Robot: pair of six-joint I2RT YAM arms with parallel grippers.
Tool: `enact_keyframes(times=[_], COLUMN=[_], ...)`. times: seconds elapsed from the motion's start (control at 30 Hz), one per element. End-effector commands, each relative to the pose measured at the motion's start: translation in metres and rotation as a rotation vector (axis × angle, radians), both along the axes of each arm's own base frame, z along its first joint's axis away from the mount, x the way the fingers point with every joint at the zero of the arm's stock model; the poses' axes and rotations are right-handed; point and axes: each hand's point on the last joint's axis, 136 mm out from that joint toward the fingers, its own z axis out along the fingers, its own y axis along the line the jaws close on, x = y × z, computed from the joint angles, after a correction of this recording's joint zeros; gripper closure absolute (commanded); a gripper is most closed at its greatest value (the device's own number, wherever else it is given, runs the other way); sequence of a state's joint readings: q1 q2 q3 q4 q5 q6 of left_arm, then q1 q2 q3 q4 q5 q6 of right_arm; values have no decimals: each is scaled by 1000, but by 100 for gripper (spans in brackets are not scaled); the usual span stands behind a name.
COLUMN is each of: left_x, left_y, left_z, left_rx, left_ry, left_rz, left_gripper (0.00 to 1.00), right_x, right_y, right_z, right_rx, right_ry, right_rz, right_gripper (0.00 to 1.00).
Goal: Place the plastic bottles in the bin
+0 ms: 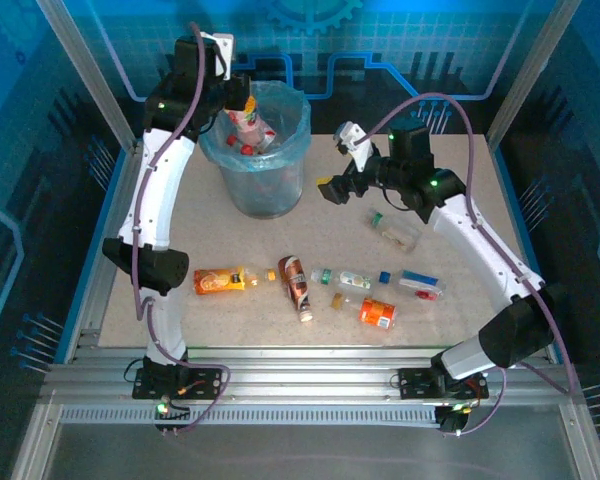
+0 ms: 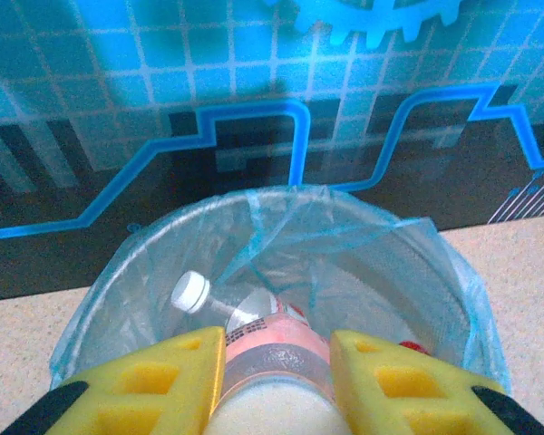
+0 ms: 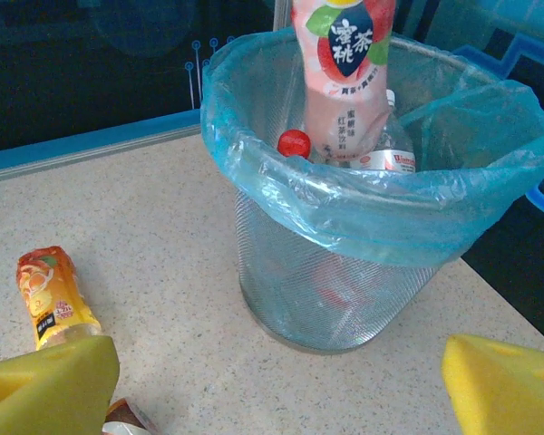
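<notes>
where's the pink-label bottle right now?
Top view, far end, left of centre: the pink-label bottle is held by the left gripper, jaws shut on it, over the bin, lower end inside its rim.

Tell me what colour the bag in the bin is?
Light blue and see-through. The bag shows best in the right wrist view.

White arm shells (image 1: 158, 195), black joints (image 1: 145, 265), looping purple cables (image 1: 435, 96) (small green lights (image 1: 433, 181)), yellow tool pads (image 3: 45, 385).
</notes>
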State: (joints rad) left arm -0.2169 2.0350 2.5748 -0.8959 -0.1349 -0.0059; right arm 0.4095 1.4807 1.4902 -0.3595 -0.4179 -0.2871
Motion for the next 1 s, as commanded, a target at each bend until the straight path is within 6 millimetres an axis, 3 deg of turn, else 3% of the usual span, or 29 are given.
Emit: enact_keyframes(times=[0.0,0.27,0.67,0.97], left_x=[-6,-4,17,26], left_y=[2,-2,-3,-10], left_z=[-14,-74,-123,-178], left_rx=[46,138,185,127], left_ry=[60,231,283,368], left_rz=[-20,-52,-55,-86], left_gripper=[100,100,100,100], right_x=[-4,-9,-9,-9], right_y=[10,21,30,30], right_z=[4,-9,-23,-30], right_rx=[-32,-82,-114,-135], right_ry=[-20,-1,22,30], right_rz=[29,60,75,76], right_gripper=[8,8,8,8])
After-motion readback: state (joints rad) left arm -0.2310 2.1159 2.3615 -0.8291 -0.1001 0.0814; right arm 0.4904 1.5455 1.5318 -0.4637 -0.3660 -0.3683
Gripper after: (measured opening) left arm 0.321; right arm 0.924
